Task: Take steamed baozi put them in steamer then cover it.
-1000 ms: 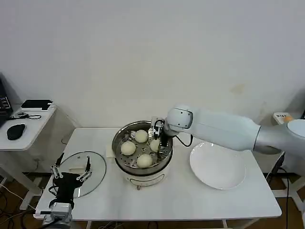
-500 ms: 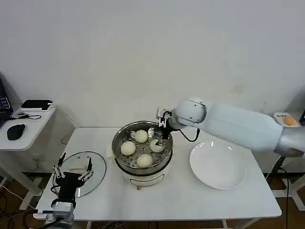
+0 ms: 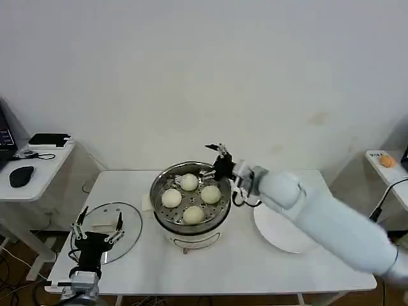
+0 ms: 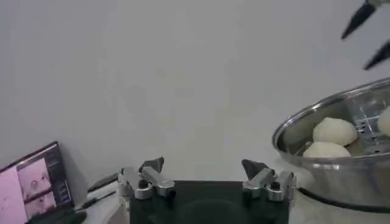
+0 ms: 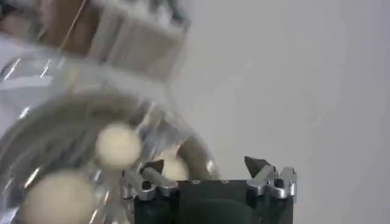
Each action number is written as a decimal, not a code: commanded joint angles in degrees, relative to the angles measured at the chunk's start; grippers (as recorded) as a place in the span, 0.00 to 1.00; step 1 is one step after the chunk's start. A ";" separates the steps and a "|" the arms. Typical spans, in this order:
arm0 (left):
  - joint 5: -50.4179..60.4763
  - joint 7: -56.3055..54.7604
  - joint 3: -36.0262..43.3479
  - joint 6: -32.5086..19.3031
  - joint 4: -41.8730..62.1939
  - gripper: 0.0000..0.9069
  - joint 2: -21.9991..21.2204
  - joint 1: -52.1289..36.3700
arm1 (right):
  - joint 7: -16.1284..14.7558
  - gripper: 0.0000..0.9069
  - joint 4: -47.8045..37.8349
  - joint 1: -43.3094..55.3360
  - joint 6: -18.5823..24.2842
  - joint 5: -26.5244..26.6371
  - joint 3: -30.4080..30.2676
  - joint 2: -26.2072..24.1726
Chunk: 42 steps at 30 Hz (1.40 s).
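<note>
Four baozi (image 3: pixel 191 197) sat in steamer (image 3: pixel 190 224); glass lid (image 3: pixel 109 226) beside, under wide left pincer (image 3: pixel 97 229); right pincer (image 3: pixel 221 159) wide above rim.

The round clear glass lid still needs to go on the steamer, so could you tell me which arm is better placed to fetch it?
Left, probably. The left pincer hovers open over the round clear glass lid, while the empty right pincer is at the steamer's far rim.
</note>
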 commanded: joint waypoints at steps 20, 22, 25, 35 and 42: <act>62.52 -2.63 -3.88 -3.93 16.87 1.00 10.20 4.07 | -7.19 1.00 5.93 -63.28 22.17 -7.53 67.51 25.43; 62.89 -2.53 -3.04 -3.93 18.53 1.00 10.67 2.07 | -7.10 1.00 5.88 -63.44 22.84 -7.70 67.64 25.49; 63.67 -2.56 -0.77 -3.92 22.15 1.00 11.04 -0.90 | -6.70 1.00 6.10 -63.59 22.92 -7.48 67.73 25.54; 62.81 -2.75 3.14 -4.16 32.91 1.00 12.54 -10.35 | -6.20 1.00 8.03 -65.52 22.68 -5.48 67.81 25.73; 62.77 -3.35 4.71 -4.63 37.81 1.00 12.93 -16.68 | -6.13 1.00 8.68 -66.03 22.70 -5.88 67.74 26.55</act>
